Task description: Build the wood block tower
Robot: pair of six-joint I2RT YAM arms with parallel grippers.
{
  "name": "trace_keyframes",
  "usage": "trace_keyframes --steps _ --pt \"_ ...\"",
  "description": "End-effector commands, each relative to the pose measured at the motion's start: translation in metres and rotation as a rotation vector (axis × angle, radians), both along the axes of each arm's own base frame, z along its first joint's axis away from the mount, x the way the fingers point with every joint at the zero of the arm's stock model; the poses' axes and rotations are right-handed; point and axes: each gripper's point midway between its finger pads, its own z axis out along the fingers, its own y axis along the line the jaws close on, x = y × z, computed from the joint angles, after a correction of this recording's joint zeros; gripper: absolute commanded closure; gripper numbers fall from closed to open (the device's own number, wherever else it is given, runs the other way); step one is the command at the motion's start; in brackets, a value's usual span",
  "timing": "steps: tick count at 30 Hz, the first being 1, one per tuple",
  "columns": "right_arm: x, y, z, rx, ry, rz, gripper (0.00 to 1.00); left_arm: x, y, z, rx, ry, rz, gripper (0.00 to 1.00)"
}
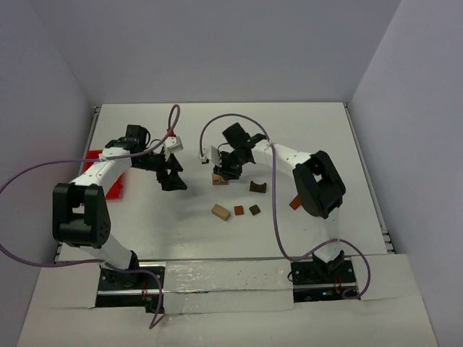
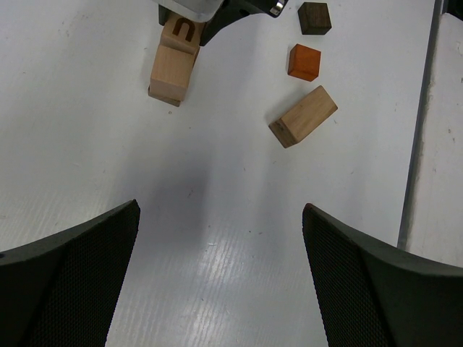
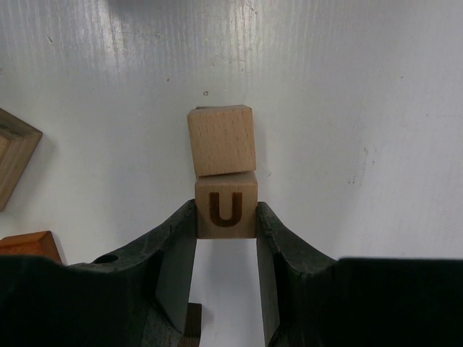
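Note:
My right gripper [image 1: 221, 170] [image 3: 226, 215] is shut on a light tan cube marked U [image 3: 226, 206]. That cube touches a plain tan cube [image 3: 221, 139] just beyond the fingertips, slightly skewed; both show in the left wrist view [image 2: 172, 69]. Loose on the table lie a tan block [image 1: 221, 212] [image 2: 304, 116], a reddish-brown cube [image 1: 239, 211] [image 2: 304, 62], a dark brown cube [image 1: 255, 210] [image 2: 314, 17] and a dark arched piece [image 1: 258, 187]. My left gripper [image 1: 173, 178] [image 2: 221, 210] is open and empty, left of the two tan cubes.
A red plastic bin [image 1: 108, 177] sits at the left edge behind my left arm. A reddish-brown block [image 1: 295, 203] lies beside my right arm's elbow. Walls close in the table at the back and sides.

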Motion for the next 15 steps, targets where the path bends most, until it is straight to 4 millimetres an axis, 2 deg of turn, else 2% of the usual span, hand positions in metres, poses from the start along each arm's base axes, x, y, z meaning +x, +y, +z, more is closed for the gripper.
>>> trace_keyframes --steps 1,15 --pt "0.0064 0.0129 0.0078 0.017 -0.023 0.006 0.7 0.0126 -0.0068 0.0191 -0.058 -0.063 -0.019 0.01" --pt "0.0066 0.0139 0.0041 0.005 -0.021 0.002 0.66 0.0132 -0.0064 0.0181 -0.054 -0.058 -0.016 0.01"
